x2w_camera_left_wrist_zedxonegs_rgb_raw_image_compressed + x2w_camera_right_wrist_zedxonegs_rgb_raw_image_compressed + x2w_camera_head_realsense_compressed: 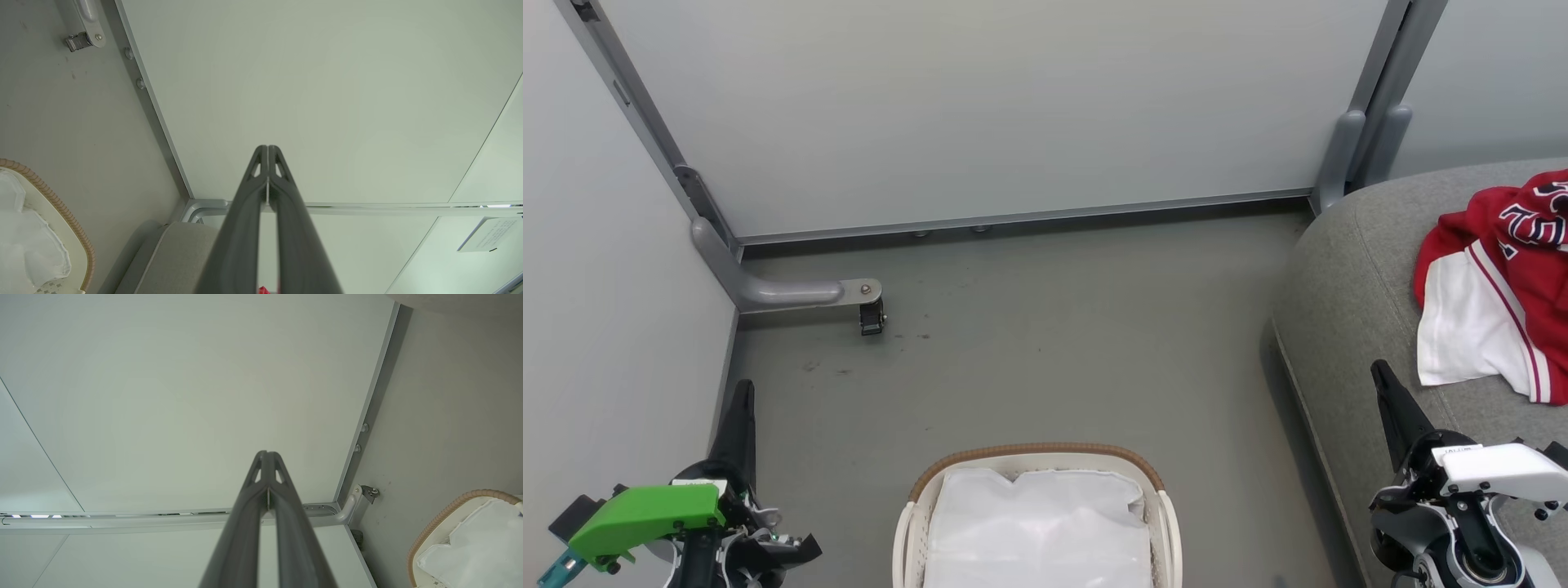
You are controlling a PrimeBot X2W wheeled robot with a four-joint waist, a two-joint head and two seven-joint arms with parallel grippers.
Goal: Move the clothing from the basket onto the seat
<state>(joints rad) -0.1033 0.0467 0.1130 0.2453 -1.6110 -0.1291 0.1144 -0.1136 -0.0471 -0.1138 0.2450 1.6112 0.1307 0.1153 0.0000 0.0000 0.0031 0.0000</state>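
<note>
Clothing (1499,269): you will find it on the seat (1347,286), at the right of the head view. It is a rumpled red heap with a white panel and striped trim. It lies well back from the seat's front edge and apart from both grippers.

Nearest you, the left gripper (742,385) sits at the lower left, under its green housing, with its fingers pointing up the view. Your left wrist view shows the fingertips (267,148) pressed together with nothing between them.

The right gripper (1379,367) sits at the lower right, over the seat's front edge and just short of the clothing. Its wrist view shows the tips (266,453) meeting in the same way, and it grips nothing.

Between the two arms, the basket (913,490) stands on the floor (1054,327), cut off by the bottom edge. Its brown rim faces away from you. A white liner (1037,523) covers the inside, creased and flat. The basket stands apart from the seat, with bare floor between them.

Beyond the basket the floor is grey and carries a few dark scuffs. A small caster (872,317) on a grey bracket stands at the far left, near the corner.

Farthest off, pale wall panels (980,106) in grey frames close the bay behind and to the left.
</note>
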